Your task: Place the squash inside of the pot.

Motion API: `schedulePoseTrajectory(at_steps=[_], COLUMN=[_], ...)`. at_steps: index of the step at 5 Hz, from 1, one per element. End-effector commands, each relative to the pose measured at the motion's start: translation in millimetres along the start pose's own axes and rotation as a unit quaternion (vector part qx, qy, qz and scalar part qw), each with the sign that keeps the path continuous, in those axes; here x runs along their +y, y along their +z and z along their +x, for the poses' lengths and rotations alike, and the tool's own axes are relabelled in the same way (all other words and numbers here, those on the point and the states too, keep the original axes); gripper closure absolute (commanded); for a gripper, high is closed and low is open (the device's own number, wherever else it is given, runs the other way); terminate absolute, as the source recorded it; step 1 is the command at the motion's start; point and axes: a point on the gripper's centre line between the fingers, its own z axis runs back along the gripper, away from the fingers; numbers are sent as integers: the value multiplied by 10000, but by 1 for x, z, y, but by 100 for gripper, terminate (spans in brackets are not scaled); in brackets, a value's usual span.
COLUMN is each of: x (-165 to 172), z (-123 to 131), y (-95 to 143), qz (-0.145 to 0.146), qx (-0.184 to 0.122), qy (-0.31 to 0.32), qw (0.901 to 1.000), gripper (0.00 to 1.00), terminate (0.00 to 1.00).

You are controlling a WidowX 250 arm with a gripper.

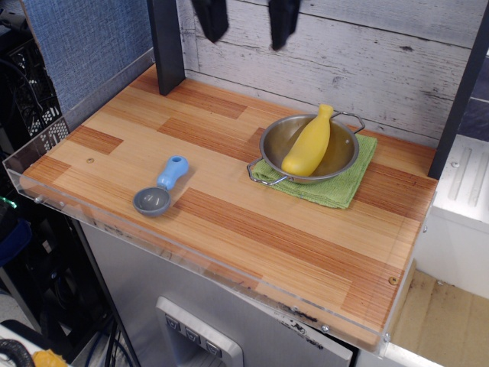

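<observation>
The yellow squash (308, 144) lies inside the shiny steel pot (276, 138), bulbous end down toward the front and narrow neck resting over the far rim. The pot stands on a green cloth (336, 183) at the back right of the wooden table. My gripper (246, 27) is high at the top edge of the view, up and to the left of the pot. Only its two dark fingertips (212, 19) show, spread apart and holding nothing.
A grey scoop with a blue handle (160, 187) lies on the table's left front. A dark post (166, 46) stands at the back left. A clear plastic rim (76, 205) edges the table's left and front sides. A white plank wall is behind.
</observation>
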Motion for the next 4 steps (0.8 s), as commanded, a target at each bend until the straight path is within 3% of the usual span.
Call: schedulePoseTrajectory(at_steps=[1,3,4], x=[9,9,9], z=[-16,-16,-16], y=[35,35,35], qz=[172,172,172], qx=[-356,-356,-356], qy=[-247,-247,-247], qw=[9989,9989,9989], gripper=[0,0,0], terminate=[0,0,100])
